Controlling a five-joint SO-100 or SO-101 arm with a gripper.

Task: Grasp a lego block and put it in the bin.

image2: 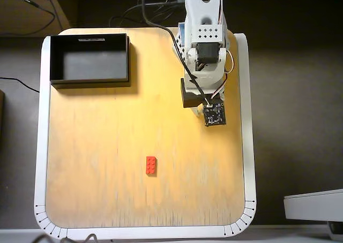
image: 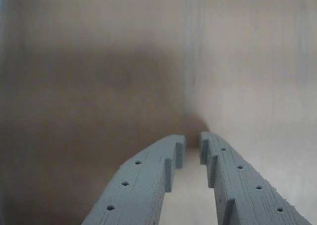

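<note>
In the overhead view the red lego block [image2: 151, 165] lies flat on the wooden board, below centre and standing alone. The black bin [image2: 90, 83] sits at the board's top-left corner with nothing in it. The white arm [image2: 203, 39] is folded at the top right, far from both, and its camera board [image2: 214, 114] hides the fingers from above. In the wrist view my gripper [image: 192, 140] shows two grey fingers [image: 148, 180] with the tips almost together and nothing between them, over blurred bare wood. Neither block nor bin appears in the wrist view.
The wooden board [image2: 107, 146] has a white rim [image2: 249, 146] and dark floor around it. Black cables [image2: 161, 23] run from the arm's base across the top edge. A grey device corner [image2: 316, 205] sits off the board at lower right.
</note>
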